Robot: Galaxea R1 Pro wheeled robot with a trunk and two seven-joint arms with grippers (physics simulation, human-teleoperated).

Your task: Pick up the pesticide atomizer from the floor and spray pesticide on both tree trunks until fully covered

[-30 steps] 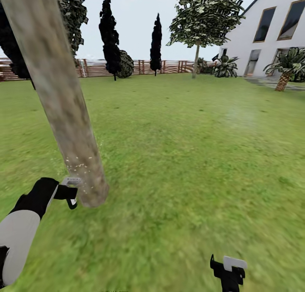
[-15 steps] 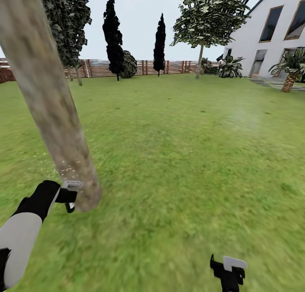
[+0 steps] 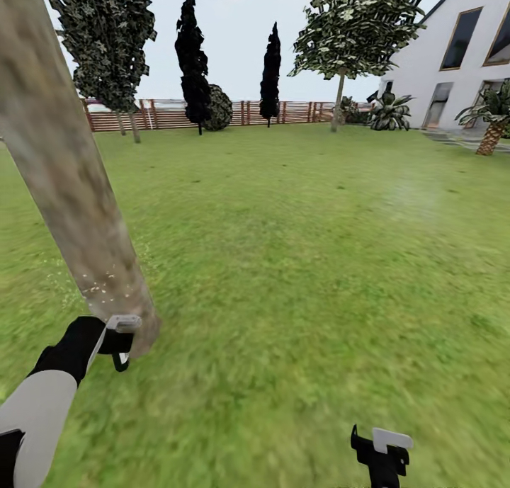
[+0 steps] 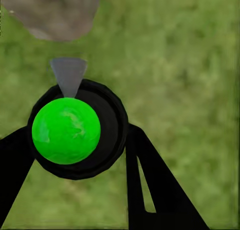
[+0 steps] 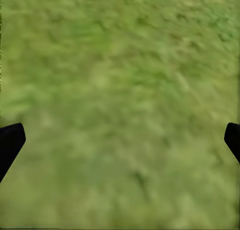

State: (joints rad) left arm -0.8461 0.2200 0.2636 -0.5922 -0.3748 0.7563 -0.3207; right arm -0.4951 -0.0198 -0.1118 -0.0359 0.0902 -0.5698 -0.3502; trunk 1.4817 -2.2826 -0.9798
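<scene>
The left gripper [image 3: 120, 346] is closed around the pesticide atomizer [image 4: 75, 130], held low against the foot of the near tree trunk [image 3: 67, 169]. From the head view the bottle itself is hard to make out behind the fingers; in the left wrist view it sits clamped between the two black fingers, a dark round body topped by a bright green dome, with a grey spray cone pointing toward the bark at the base of the trunk. Pale specks cling to the lower trunk [image 3: 99, 287] just above the gripper — droplets, by the look of them.

Over the last second the whole scene has slid: the trunk now stands further to the left and the dark-crowned tree [image 3: 106, 42] by the fence [image 3: 177, 114] has come fully into view, so the robot's head or base has turned rather than the tree. The speckled band has stayed on the lower bark, just above the gripper.

The right gripper [image 3: 382, 454] hangs spread wide over bare lawn [image 3: 319, 261], holding nothing.

My reading is that only the base of this trunk is being wetted; the long stretch of bark above looks bare of specks, and the second tree is untouched, so the job seems early yet.
</scene>
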